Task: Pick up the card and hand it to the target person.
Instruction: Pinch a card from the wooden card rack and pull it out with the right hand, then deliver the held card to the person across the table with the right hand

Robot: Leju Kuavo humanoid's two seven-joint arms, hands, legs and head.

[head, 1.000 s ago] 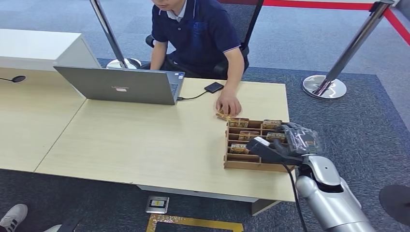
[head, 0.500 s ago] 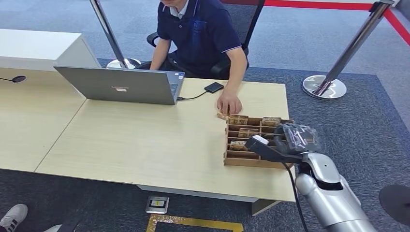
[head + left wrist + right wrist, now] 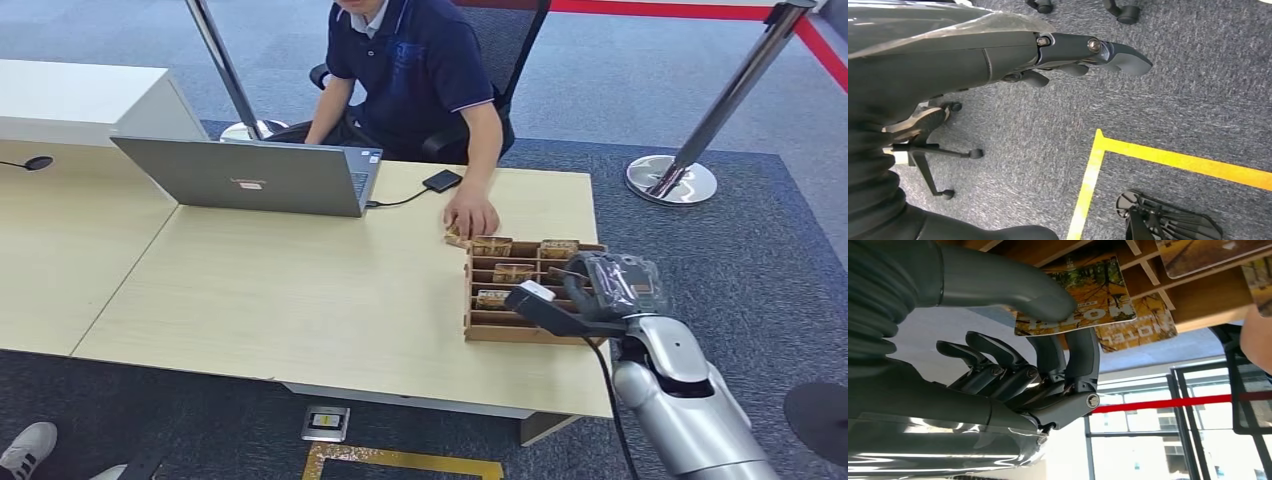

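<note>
A wooden card tray [image 3: 478,331] lies at the right end of the desk, with several yellow picture cards [image 3: 492,246] in its slots. My right hand [image 3: 600,290] hangs over the tray's right side. Close up, my right hand [image 3: 1048,365] pinches a yellow autumn-picture hotel card [image 3: 1093,295] between thumb and finger, just off the tray's slots [image 3: 1198,295]. The seated person [image 3: 410,70] in a dark blue shirt rests a hand [image 3: 472,215] on a card at the tray's far corner. My left hand [image 3: 998,55] hangs over the grey carpet and holds nothing.
A grey laptop [image 3: 250,178] stands open on the desk with a black drive [image 3: 442,180] cabled to it. Stanchion posts [image 3: 672,180] with a red belt stand behind the desk on the right. A yellow floor line [image 3: 1093,170] runs under my left hand.
My right hand has edged slightly along the tray while keeping its hold. The person's hand stays by the tray's far corner, and the torso has shifted a little.
</note>
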